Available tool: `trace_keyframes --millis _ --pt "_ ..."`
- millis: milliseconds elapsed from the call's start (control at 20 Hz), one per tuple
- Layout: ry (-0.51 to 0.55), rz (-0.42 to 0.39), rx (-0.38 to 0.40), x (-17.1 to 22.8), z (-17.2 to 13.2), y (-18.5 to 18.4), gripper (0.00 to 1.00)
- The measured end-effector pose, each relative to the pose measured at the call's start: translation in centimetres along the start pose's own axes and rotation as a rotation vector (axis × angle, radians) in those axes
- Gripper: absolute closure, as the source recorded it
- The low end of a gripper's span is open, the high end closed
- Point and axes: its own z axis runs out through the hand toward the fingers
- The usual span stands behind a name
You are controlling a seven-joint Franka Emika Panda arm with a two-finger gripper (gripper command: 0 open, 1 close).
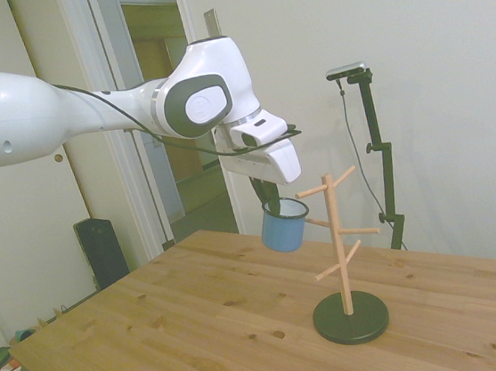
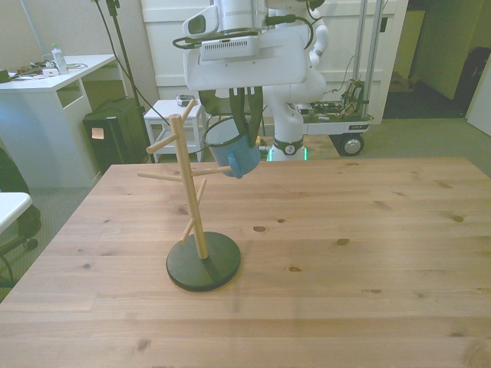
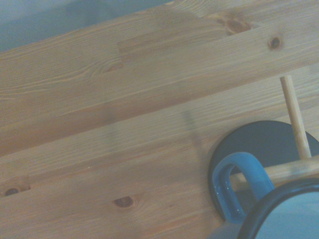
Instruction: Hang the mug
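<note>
Pale walls and an open doorway back the wooden surface in the side view. White arm's end effector hangs clamped on the rim of the mug, which is held in the air, tilted, just beside the peg stand and well above the wood. Front view: mug hangs at the stand's upper pegs, on the front view's right of the post. Wrist view: blue loop handle sits around a peg above the dark base.
</note>
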Motion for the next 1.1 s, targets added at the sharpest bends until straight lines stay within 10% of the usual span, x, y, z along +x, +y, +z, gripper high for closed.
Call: trace_keyframes --millis 500,550,1100 --pt "-0.027 0.063 -0.014 4.1 1.2 5.5 1.00" --pt "-0.031 0.061 -0.017 4.0 1.4 5.6 0.00" --pt "-0.041 0.040 -0.015 2.8 1.2 5.6 0.00"
